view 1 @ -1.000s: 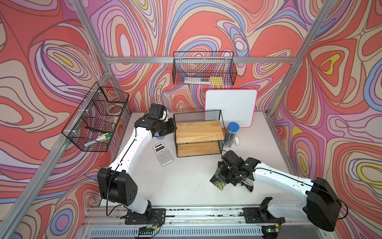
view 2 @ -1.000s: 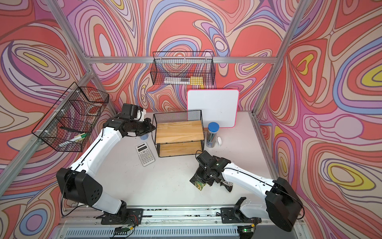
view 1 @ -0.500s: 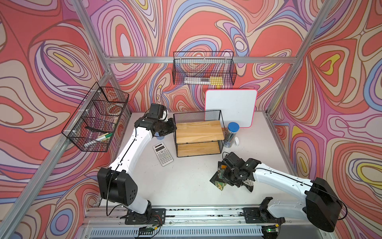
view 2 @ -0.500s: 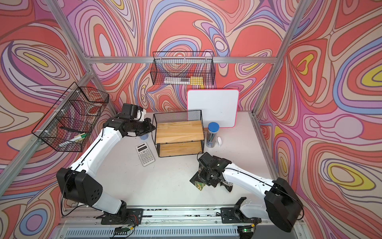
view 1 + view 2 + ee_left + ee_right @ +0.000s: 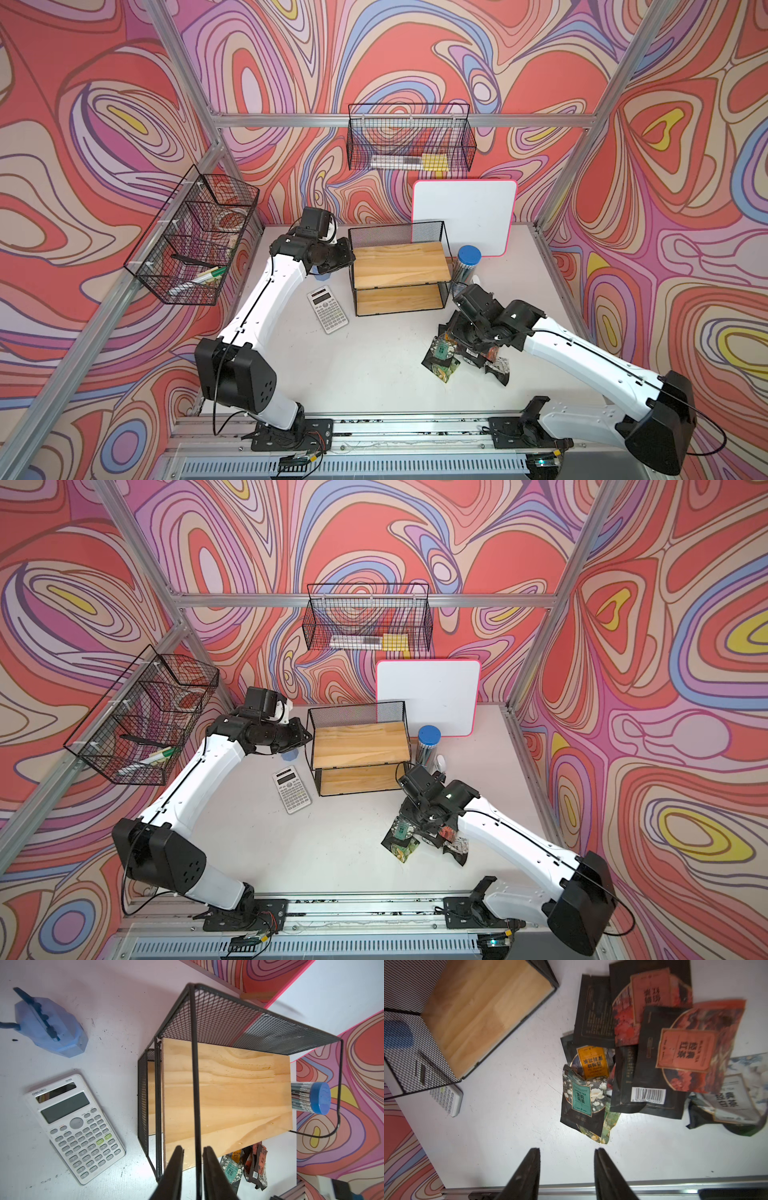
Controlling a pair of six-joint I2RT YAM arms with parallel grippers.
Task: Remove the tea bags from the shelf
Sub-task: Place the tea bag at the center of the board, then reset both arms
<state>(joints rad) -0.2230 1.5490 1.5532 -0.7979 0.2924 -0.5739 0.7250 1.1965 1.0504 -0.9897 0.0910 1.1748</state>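
1. Tea bags (image 5: 652, 1059) lay heaped on the table (image 5: 374, 374), beside the shelf (image 5: 401, 266).
2. Right gripper (image 5: 566, 1149) hovered just beside the heap, jaws apart and empty.
3. Left gripper (image 5: 193, 1148) sat at the shelf's top wire, jaws slightly parted.

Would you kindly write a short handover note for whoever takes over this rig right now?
Left tool: open, jaws astride a frame wire of the shelf, gripping nothing.
Right tool: open and empty, above the table beside the tea bags.
Tea bags: all those in sight lie piled on the table, off the shelf.
Done: both tiers look bare.
Left: probably only drawing both arms back.
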